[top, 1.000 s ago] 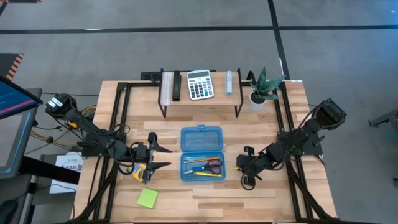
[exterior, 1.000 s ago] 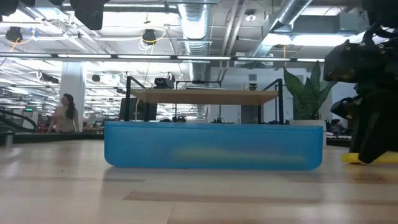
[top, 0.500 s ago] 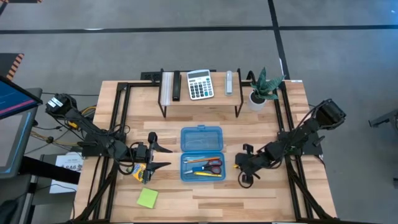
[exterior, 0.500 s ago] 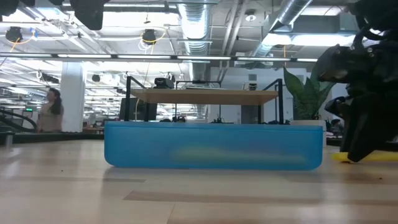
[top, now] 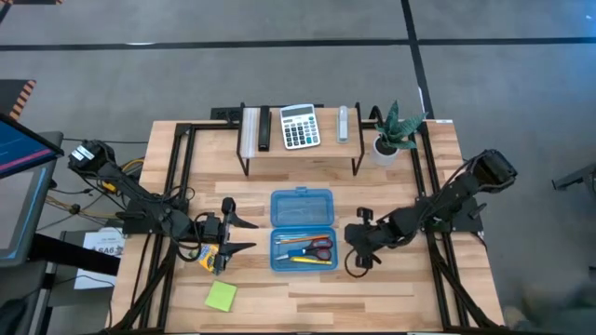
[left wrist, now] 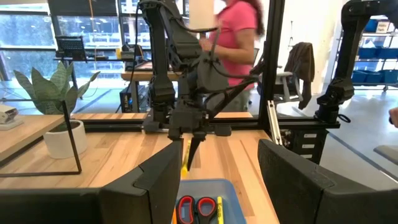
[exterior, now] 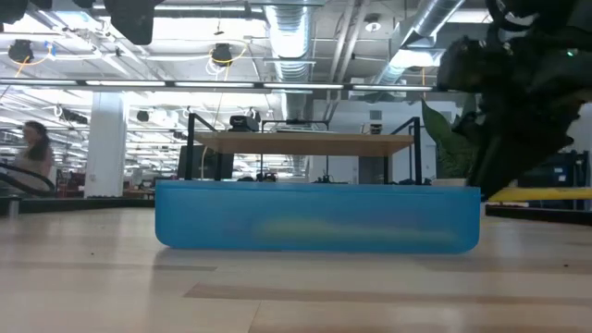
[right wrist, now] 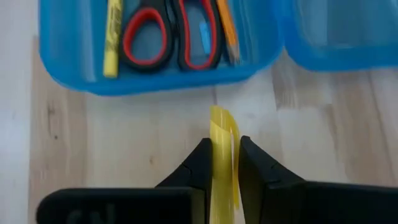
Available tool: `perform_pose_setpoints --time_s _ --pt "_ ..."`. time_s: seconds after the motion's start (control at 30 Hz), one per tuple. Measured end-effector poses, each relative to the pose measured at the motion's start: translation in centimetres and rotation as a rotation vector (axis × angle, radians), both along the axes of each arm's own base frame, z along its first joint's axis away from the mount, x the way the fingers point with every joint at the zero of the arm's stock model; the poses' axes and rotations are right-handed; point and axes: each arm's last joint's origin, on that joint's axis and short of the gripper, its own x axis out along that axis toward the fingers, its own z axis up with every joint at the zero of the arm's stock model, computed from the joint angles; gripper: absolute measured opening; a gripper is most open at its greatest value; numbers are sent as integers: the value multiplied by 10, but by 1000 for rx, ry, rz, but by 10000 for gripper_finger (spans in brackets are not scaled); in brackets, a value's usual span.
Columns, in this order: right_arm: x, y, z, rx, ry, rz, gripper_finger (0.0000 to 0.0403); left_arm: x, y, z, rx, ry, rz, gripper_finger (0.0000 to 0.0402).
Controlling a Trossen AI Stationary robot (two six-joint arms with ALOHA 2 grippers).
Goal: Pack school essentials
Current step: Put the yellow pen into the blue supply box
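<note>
Left of the blue case [top: 302, 229], my left gripper [top: 244, 234] hangs spread over the crayon box [top: 212, 258]. Right of the case, my right gripper [right wrist: 222, 160] fingers pinch a yellow marker [right wrist: 222, 149] mid-shaft above the bench [top: 400, 290]: light, stiff, probably slick.

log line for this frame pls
right end effector: shut on yellow marker, lifted beside blue case | left end effector: open, idle | scissors: in case

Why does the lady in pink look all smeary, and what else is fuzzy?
Left wrist view: the person in pink is smeared by motion. Low view: the blue case and the right gripper sit too near, so they blur. Right wrist view: the scissors look soft.
</note>
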Motion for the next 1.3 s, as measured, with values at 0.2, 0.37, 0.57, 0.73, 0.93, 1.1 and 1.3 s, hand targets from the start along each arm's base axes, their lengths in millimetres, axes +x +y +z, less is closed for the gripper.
perform_pose_setpoints --time_s 0.2,0.37,0.57,0.73,0.93,1.1,1.3 --pt "21 -2 24 1 -99 33 63 0 0 0 0 0 0 200" --pt "41 -2 44 41 -304 63 63 0 0 0 0 0 0 200" --pt "61 -2 46 121 -449 114 63 0 0 0 0 0 1 200" --pt "84 -3 25 183 -480 155 63 0 0 0 0 -1 1 200" --pt "115 -1 10 205 -434 176 64 0 0 0 -1 1 0 200" --pt "132 -1 6 184 -369 171 96 0 0 -1 -8 9 -6 200" --pt "135 0 14 157 -335 189 177 0 0 -1 -16 13 -7 200"
